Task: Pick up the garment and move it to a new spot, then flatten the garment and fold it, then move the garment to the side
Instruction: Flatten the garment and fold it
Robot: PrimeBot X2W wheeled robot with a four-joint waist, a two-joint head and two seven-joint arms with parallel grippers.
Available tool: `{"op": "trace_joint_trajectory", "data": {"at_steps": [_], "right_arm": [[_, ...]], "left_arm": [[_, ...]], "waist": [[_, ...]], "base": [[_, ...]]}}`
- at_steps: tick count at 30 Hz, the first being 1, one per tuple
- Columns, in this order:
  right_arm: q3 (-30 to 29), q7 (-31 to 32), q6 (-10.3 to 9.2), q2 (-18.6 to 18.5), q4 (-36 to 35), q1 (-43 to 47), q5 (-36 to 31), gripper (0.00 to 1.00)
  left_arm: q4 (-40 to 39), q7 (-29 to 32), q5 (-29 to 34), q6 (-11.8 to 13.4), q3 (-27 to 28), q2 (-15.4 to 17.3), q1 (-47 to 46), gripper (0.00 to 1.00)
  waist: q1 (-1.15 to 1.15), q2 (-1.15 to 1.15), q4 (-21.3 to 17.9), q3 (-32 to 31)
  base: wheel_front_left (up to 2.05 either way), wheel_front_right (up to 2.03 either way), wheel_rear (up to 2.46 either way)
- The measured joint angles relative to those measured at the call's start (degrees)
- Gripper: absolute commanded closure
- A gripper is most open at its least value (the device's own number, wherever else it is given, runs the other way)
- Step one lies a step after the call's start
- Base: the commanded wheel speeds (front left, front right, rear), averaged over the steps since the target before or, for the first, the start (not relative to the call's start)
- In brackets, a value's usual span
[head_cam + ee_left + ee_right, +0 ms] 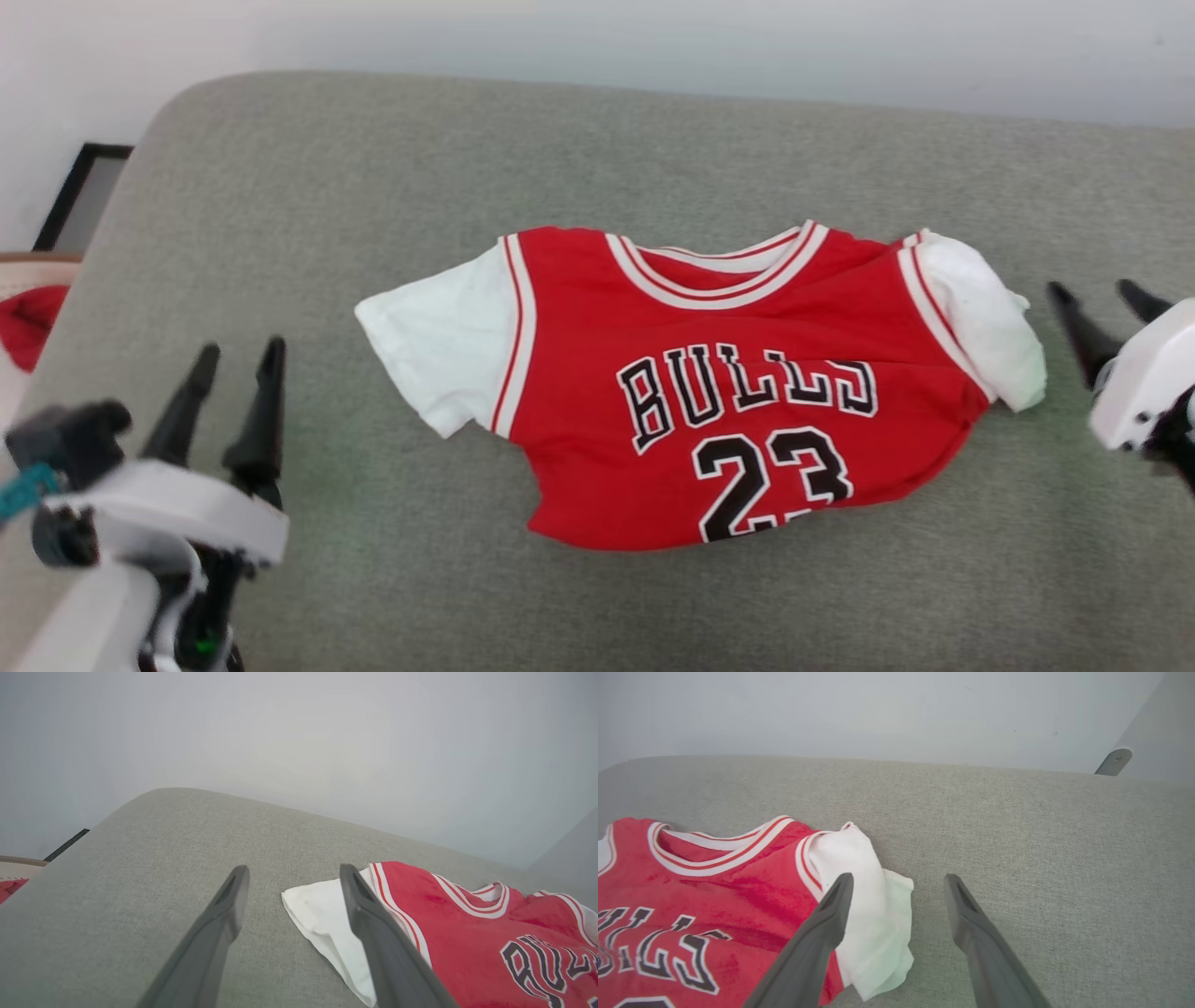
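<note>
Head view: the garment (pixel 738 392) lies wrinkled, face up, on the cushion (pixel 373 187). Left wrist view: left gripper (pixel 294 870) wide open, empty, beside a white sleeve (pixel 322 910). Right wrist view: right gripper (pixel 899 877) the same. Best to tug both sleeves outward gently.

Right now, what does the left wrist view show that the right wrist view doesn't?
Left wrist view: the open left gripper, the flat white sleeve out to its outer edge, a dark frame. Right wrist view: the open right gripper, the bunched white sleeve out to its end, a grey bracket. Both: the garment with its red front, striped collar, grey cushion.
</note>
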Motion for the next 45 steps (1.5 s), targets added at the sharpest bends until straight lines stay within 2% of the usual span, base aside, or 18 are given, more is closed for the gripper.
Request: {"op": "trace_joint_trajectory", "data": {"at_steps": [6,18,19,20,21,31,45], "right_arm": [[-1.9,3.8,0.0,-2.3,6.5,-3.6,-0.4,0.0],[-1.7,8.5,0.0,-2.5,13.9,-6.8,-0.9,0.0],[-1.6,8.5,0.0,-2.6,14.2,-7.1,-1.0,0.07],[-1.5,8.4,0.0,-2.8,14.7,-7.5,-1.1,0.62],[-1.3,8.4,0.0,-3.1,15.1,-7.9,-1.1,1.0],[1.1,6.5,0.01,-4.9,17.2,-10.1,-1.2,1.0],[1.3,4.9,0.01,-9.7,19.2,-10.5,-0.8,1.0]], "left_arm": [[-4.0,-1.6,-1.4,1.3,1.3,-2.2,5.7,0.0],[-5.5,-2.2,-1.9,1.0,1.3,-4.0,5.8,0.0],[-5.5,-2.3,-1.9,0.9,1.4,-4.3,5.8,0.0],[-5.5,-2.4,-1.8,0.9,1.4,-4.5,5.8,0.0],[-5.4,-2.4,-1.8,0.7,1.5,-4.8,5.8,0.0],[-4.6,-2.9,-0.6,-0.6,2.6,-6.1,5.8,0.0],[-7.1,-3.3,5.1,-0.9,5.6,-7.7,9.7,0.0]], "waist": [[0.0,0.0,2.4,1.3],[0.0,0.0,5.2,5.3],[0.0,0.0,5.5,5.6],[0.0,0.0,5.7,5.9],[0.0,0.0,5.9,6.2],[0.0,0.0,6.6,6.6],[0.0,0.0,5.8,1.4]], "base": [[0.0,0.0,0.0],[0.0,0.0,0.0],[0.0,0.0,0.0],[0.0,0.0,0.0],[0.0,0.0,0.0],[0.0,0.0,0.0],[0.0,0.0,0.0]]}}
